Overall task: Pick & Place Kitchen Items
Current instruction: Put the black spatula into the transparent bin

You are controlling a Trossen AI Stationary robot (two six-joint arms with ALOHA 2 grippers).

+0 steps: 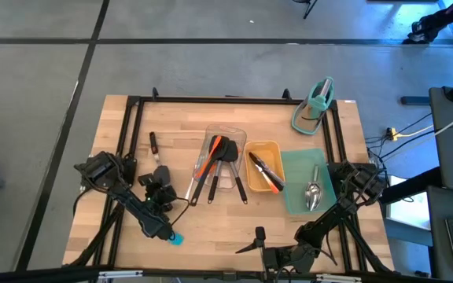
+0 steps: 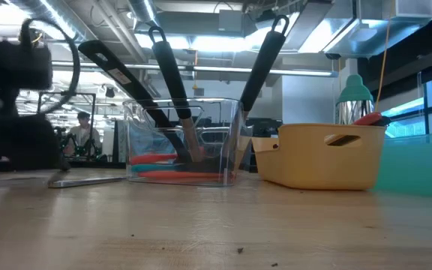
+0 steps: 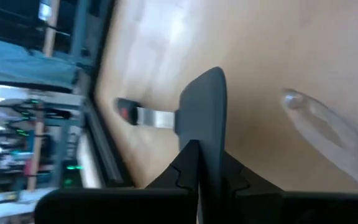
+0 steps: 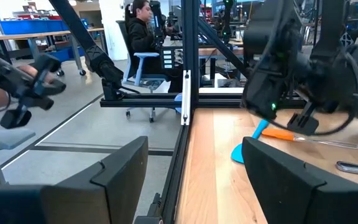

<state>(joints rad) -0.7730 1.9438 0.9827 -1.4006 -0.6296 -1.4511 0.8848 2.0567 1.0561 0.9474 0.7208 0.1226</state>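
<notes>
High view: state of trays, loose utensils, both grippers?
clear tray: holds black turners, orange spatula; handles overhang rim
yellow tray: holds knives
steel spoon: lying on teal tray
blue spatula: lying on table
left gripper: shut on dark-headed spatula
right gripper: open, empty

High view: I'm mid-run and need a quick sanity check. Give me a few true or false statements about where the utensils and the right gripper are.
1. The shiny steel spoon lies on the teal rectangular tray. True.
2. The clear plastic tray holds black slotted turners and an orange spatula. True.
3. The yellow rectangular tray is empty. False: knives lie in it.
4. The right gripper is shut on a spoon. False: it is open and holds nothing, near the table's front edge.
5. The blue spatula is in the clear tray. False: it lies on the bare wooden table, front left.
</notes>
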